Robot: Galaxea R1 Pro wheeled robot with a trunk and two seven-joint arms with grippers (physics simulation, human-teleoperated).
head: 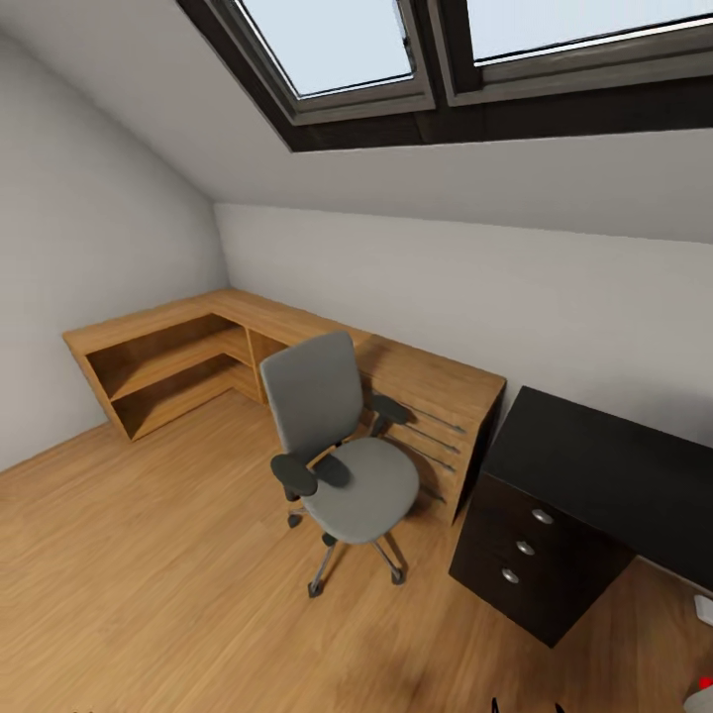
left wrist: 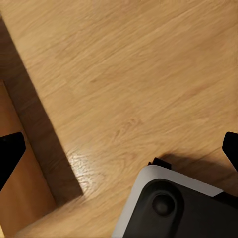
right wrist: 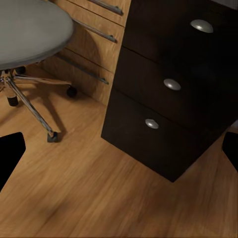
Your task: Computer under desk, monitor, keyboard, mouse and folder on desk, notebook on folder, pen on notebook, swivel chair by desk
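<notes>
The swivel chair [head: 342,451] stands on the wood floor in front of the low counter, its grey seat bare and its back toward the left wall. The same seat [right wrist: 29,29] and chrome base [right wrist: 29,106] show in the right wrist view. To the chair's right is the desk [head: 614,465] with its glossy black top and dark drawer unit [head: 530,555], whose silver knobs [right wrist: 171,84] face my right gripper [right wrist: 120,148], open above the floor. A grey corner with a red light, the computer [head: 703,697], peeks in at the lower right edge. My left gripper [left wrist: 120,151] hangs open over bare floor.
A low light-wood shelving counter [head: 198,347] runs along the left and back walls up to the desk. Skylight windows [head: 337,50] sit in the sloped ceiling. My own grey-black base [left wrist: 173,208] and a wooden panel [left wrist: 20,198] show in the left wrist view.
</notes>
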